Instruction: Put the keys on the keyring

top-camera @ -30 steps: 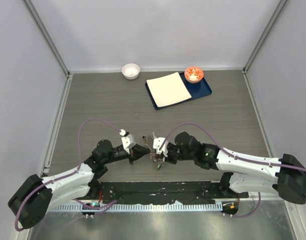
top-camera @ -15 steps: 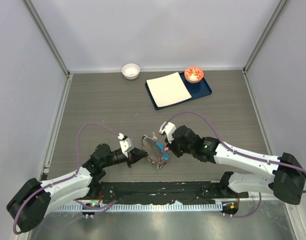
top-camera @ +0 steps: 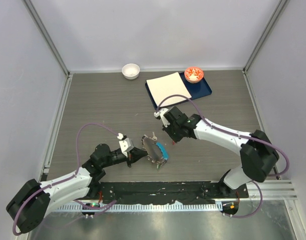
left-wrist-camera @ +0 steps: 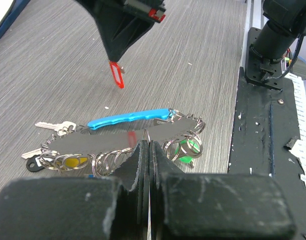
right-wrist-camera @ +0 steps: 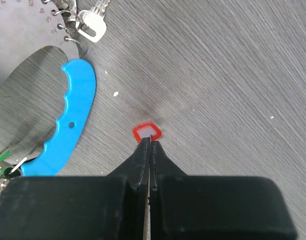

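Top and wrist views, one moment. You see the left end effector with its fingers pressed together on the near edge of the keyring; the keyring is held up above the grey wood-grain surface near the front, between the two arms; its light blue crescent runs along the side away from the left arm. Around the keyring's rim you can pick out small rings carrying keys: a yellow head, a green head, a black head and bare silver ones (most blades are hidden under the grey metal). The right end effector is clamped on the red key; in the left wrist view the red part hangs below the fingertips, beyond the crescent and apart from the keyring; you cannot tell whether its lower end touches the surface. At the far edge you find a white bowl; to its right lies a dark blue tray carrying a white square sheet and a small red bowl.
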Motion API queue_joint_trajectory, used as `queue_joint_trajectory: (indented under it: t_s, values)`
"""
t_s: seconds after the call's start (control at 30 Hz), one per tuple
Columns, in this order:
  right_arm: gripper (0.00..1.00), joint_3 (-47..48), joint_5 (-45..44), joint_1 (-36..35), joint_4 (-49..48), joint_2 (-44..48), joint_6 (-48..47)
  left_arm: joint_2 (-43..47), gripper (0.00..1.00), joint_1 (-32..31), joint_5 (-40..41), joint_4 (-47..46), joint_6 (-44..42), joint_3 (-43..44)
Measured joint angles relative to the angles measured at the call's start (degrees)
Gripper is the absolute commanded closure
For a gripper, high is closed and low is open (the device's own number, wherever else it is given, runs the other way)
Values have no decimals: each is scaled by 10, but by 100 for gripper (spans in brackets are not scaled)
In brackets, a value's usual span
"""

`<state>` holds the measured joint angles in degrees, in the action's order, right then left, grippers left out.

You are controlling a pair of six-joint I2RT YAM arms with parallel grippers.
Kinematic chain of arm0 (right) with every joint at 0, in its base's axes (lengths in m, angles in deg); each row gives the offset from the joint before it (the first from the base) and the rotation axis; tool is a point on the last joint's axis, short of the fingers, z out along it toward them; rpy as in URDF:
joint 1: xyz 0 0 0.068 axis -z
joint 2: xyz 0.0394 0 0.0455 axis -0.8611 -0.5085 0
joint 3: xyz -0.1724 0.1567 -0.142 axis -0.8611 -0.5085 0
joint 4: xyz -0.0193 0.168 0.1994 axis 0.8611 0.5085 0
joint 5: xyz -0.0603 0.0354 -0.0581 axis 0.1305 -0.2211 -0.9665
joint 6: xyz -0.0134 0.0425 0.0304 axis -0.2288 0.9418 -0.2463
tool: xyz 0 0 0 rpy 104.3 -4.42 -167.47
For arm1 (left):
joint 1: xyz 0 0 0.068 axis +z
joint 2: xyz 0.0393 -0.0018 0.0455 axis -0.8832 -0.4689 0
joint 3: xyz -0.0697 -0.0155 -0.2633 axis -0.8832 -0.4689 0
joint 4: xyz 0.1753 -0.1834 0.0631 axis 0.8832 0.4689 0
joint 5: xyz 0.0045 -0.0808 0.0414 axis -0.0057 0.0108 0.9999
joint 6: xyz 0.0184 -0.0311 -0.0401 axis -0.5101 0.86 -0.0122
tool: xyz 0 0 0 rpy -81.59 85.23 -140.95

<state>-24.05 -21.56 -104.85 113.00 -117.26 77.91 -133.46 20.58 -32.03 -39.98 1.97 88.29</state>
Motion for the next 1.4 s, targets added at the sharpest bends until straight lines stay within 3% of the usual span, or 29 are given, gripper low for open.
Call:
queue_joint_trajectory:
  t_s: [0.47, 0.67, 0.87, 1.07, 1.23, 1.4]
  values:
    - [99, 156, 17, 4, 19, -229, -60, 3, 100, 0, 0, 4, 0, 0]
    - [94, 201, 19, 5, 13, -267, -76, 3, 100, 0, 0, 5, -1, 0]
    - [82, 202, 20, 5, 0, -269, -80, 3, 100, 0, 0, 9, 0, 0]
    - [58, 192, 25, 6, -23, -265, -79, -1, 100, 0, 0, 8, -1, 0]
    - [57, 162, 30, 7, -46, -222, -73, -6, 100, 0, 0, 9, -2, 0]
    - [61, 82, 47, 11, -121, -101, -71, -6, 100, 0, 3, 8, -7, 0]
